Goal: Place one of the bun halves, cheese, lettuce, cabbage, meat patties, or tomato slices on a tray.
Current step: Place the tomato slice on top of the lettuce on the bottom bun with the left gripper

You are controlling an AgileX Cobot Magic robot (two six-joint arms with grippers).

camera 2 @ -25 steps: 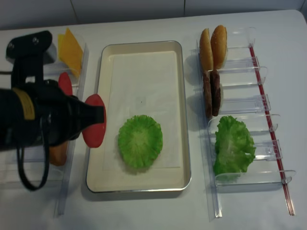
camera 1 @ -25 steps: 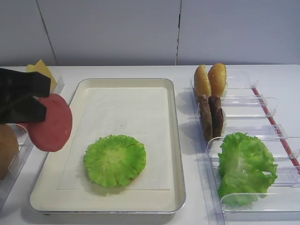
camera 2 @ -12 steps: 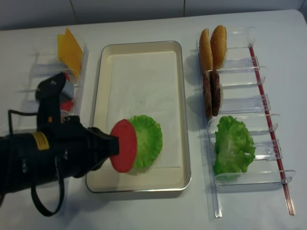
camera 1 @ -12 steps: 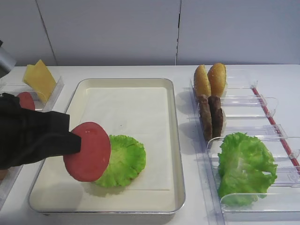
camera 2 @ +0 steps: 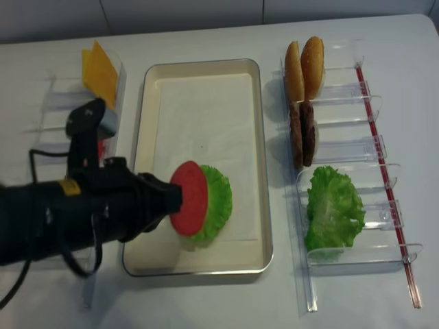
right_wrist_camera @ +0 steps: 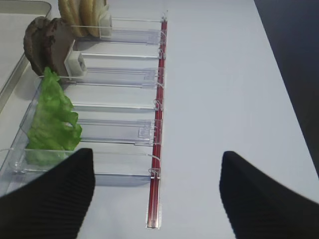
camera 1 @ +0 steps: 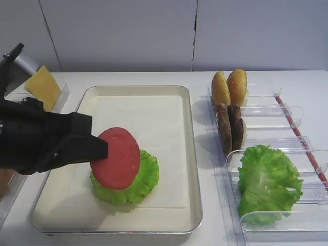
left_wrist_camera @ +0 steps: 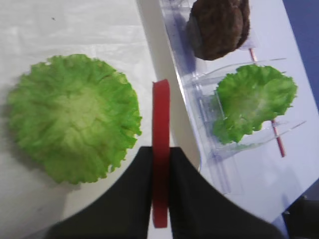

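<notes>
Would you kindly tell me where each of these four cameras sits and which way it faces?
Exterior high: front, angled down on the tray; left arm shows.
Realsense: overhead, facing down; left arm shows.
Left wrist: above the left hand, shut on the tomato slice, over the round green leaf.
Right wrist: behind the open right hand, facing the clear bins.
Shared: the wrist views both show the meat patties.

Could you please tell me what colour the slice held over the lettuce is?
Matte red; the tomato slice shows best in the exterior high view.
</notes>
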